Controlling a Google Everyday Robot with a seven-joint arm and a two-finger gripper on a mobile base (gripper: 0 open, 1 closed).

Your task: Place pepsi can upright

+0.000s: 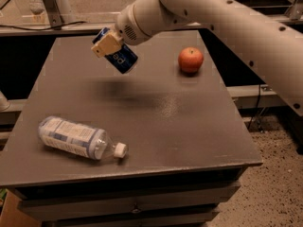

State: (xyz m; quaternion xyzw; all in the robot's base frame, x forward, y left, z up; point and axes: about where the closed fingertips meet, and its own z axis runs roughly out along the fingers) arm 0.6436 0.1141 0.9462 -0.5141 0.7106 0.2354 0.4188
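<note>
Jaws clamped on the pepsi can (pixel 122 59), holding it tilted in the air over the counter's (pixel 170 126) far left, shadow beneath. My read: the tilt needs squaring so its base lands flat. Apple (pixel 191 59) and lying water bottle (pixel 73 137) sit well apart.

Tan claw (pixel 112 48) above grey table (pixel 180 122), on dark-blue pepsi can (pixel 124 60) w/ white lettering; red apple (pixel 191 59)

Tilted pepsi can (pixel 122 60) in tool (pixel 109 45), above table (pixel 170 126)
</note>
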